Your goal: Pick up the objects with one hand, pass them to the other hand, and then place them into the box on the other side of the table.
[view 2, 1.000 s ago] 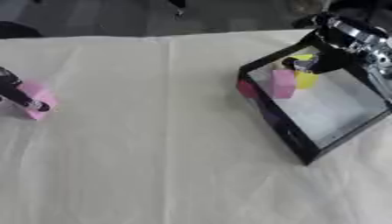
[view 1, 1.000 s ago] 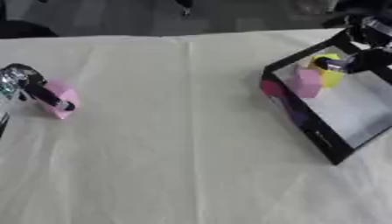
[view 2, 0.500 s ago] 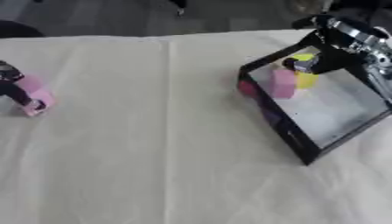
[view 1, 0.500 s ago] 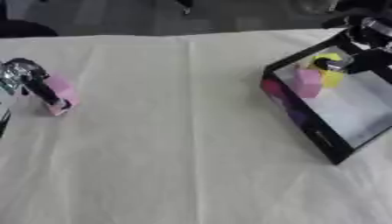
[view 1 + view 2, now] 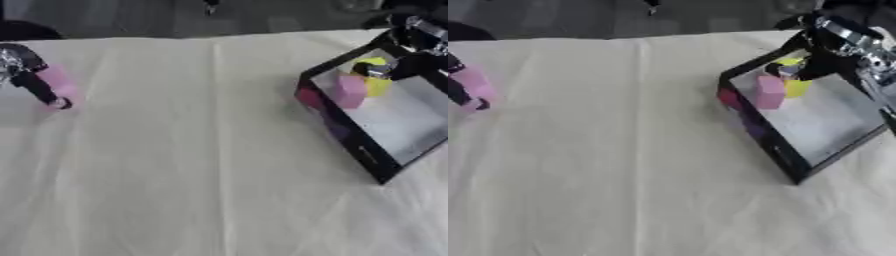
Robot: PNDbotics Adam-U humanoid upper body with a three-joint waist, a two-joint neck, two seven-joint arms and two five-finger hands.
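Note:
At the far left my left hand [image 5: 19, 64] is shut on a pink block [image 5: 54, 82], one dark finger running down its front. The black box [image 5: 754, 130] with a grey floor stands at the right. Inside it, near the far corner, a second pink block [image 5: 769, 92] stands beside a yellow object [image 5: 798, 86]. My right hand [image 5: 843, 36] reaches in over the box's far corner, its open fingers [image 5: 786, 70] above the yellow object. A pink-red [image 5: 729, 98] print is on the outside of the box's left wall.
A cream cloth [image 5: 192, 160] covers the table, its far edge along the top of the view. The dark floor lies beyond it. The wide middle stretch of cloth separates the two hands.
My left hand has lifted the pink block a little. The right hand and the things in the box have not moved.

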